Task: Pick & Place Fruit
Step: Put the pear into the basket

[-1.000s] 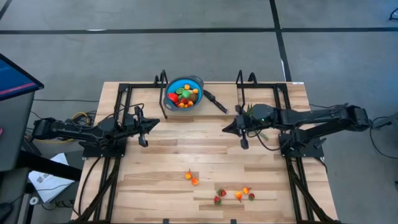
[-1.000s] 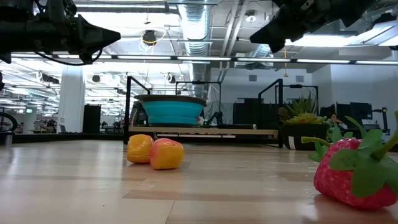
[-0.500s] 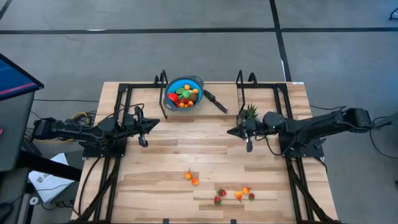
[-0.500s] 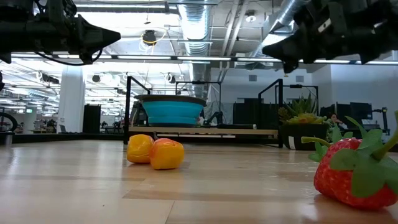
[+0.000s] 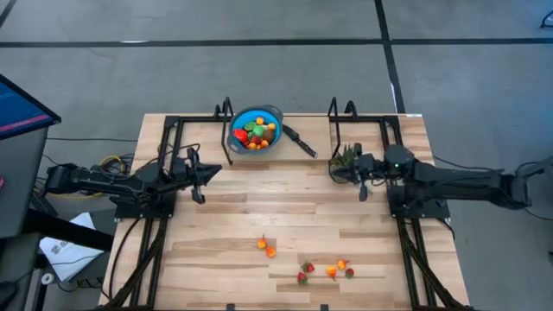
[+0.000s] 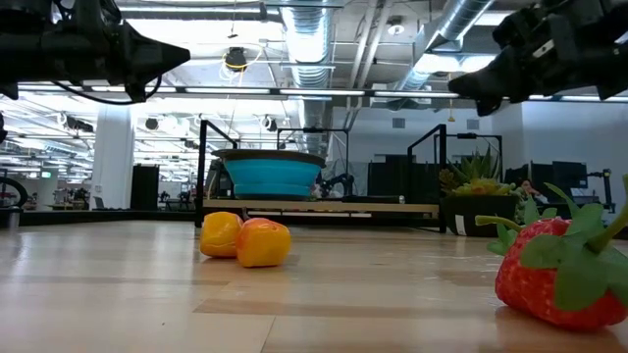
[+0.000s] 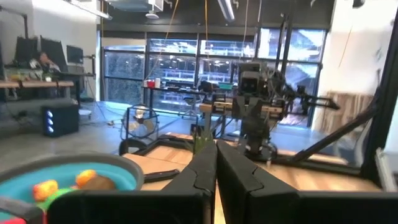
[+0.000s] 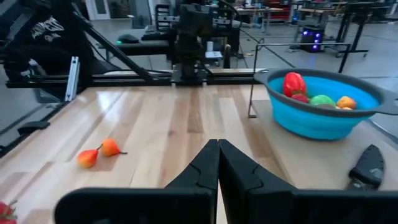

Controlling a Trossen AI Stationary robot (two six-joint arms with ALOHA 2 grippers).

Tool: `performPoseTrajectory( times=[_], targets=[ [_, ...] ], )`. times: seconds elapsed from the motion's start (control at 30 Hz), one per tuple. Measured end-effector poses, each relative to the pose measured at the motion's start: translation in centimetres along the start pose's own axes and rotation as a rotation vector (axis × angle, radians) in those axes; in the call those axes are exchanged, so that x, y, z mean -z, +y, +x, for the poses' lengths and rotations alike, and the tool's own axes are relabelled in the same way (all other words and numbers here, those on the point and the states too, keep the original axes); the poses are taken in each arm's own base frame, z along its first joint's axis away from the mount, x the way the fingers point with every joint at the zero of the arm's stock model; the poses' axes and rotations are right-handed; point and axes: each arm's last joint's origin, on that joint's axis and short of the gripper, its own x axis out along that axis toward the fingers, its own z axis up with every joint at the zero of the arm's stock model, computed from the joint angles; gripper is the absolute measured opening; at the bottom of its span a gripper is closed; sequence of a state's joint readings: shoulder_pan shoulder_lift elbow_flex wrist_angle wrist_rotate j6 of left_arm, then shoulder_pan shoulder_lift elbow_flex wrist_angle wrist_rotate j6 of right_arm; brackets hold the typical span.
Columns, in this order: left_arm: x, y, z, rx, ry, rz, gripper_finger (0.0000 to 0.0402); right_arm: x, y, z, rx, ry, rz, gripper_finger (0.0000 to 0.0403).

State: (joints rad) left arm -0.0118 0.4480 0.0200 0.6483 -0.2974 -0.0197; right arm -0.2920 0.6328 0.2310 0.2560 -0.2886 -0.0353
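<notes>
Overhead view of the wooden table (image 5: 259,216) with both arms raised above it. We see the left gripper (image 5: 212,171) over the left half of the table, its jaws pressed fully together and holding nothing; in its wrist view the two fingers (image 7: 200,171) meet along a single seam. The right gripper (image 5: 335,170) hangs over the right half, just beside the spiky green plant (image 5: 347,155), and its jaws are likewise closed tight and empty, as the fingers (image 8: 208,163) in the right wrist view confirm.

We find the fruit in two places. Part of it fills the blue bowl (image 5: 257,130) at the far edge of the table, where red, green and orange pieces (image 8: 317,93) show above the rim; a black-handled tool (image 5: 301,142) lies just beside the bowl. The rest lies loose on the near part of the table, well apart from both grippers: a pair of orange pieces (image 5: 266,248) touching each other, and a cluster of strawberries and orange pieces (image 5: 328,271) nearer the right. At table height we see the orange pair (image 6: 245,239) in the middle ground and one strawberry (image 6: 559,270) close to the camera.
</notes>
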Motion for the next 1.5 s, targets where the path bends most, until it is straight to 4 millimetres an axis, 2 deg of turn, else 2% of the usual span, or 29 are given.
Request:
performPoseTrajectory(
  times=[0.17, 0.33, 0.93, 1.2, 1.5],
  targets=[
    [0.0, 0.0, 0.0, 0.017, -0.003, -0.087, 0.0004, -0.4, 0.1, -1.3, 0.015, -0.022, -0.029, 0.0000],
    [-0.1, -0.1, 0.0, 0.028, -0.004, -0.094, 0.0004, -0.4, 0.5, -1.9, -0.053, -0.028, -0.027, 0.0000],
    [-0.1, -0.1, 0.0, 0.032, -0.007, -0.093, 0.0004, 0.0, 0.3, -1.9, -0.046, 0.020, -0.013, 0.0000],
    [0.1, -0.1, 0.1, 0.031, 0.007, -0.090, 0.0004, 0.2, -0.2, -2.1, -0.008, 0.033, -0.079, 0.0000],
    [-0.4, -0.2, 0.2, 0.038, -0.029, -0.135, 0.0004, 0.4, -0.7, -2.2, 0.031, 0.055, -0.067, 0.0000]
  ],
)
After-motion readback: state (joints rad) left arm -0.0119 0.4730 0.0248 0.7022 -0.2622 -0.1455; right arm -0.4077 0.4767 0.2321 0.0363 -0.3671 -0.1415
